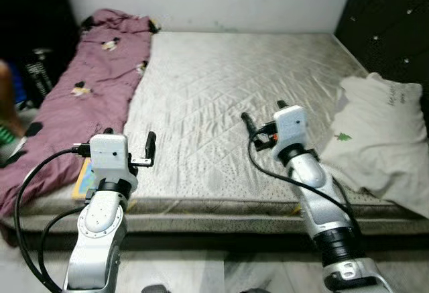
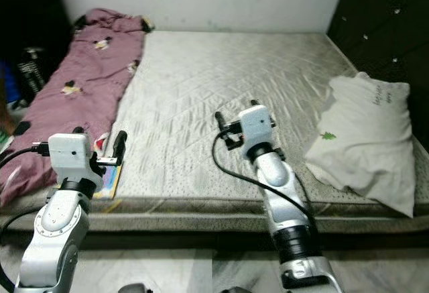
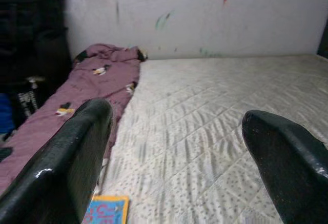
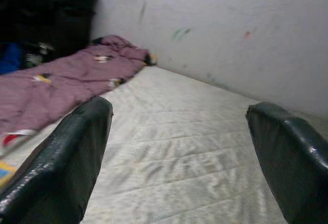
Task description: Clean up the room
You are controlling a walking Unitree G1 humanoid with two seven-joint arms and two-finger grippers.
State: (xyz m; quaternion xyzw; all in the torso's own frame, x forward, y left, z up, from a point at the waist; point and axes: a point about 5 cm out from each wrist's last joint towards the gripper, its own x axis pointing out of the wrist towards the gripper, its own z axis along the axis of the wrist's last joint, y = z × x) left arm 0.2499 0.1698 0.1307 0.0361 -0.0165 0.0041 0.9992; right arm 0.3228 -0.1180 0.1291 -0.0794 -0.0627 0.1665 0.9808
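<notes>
Rumpled purple blanket [image 1: 94, 98] along mattress's [image 1: 228, 105] left edge

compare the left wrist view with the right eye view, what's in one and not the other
The left wrist view alone brings out the inner faces of the left hand's wide-spread fingers.

The right eye view alone takes in the pillow at the bed's right edge, the dark headboard, the right hand held open over the mattress, and both arms.

Both share the mattress, the purple blanket along its left side, and the book at the near left corner beside the blanket.
</notes>
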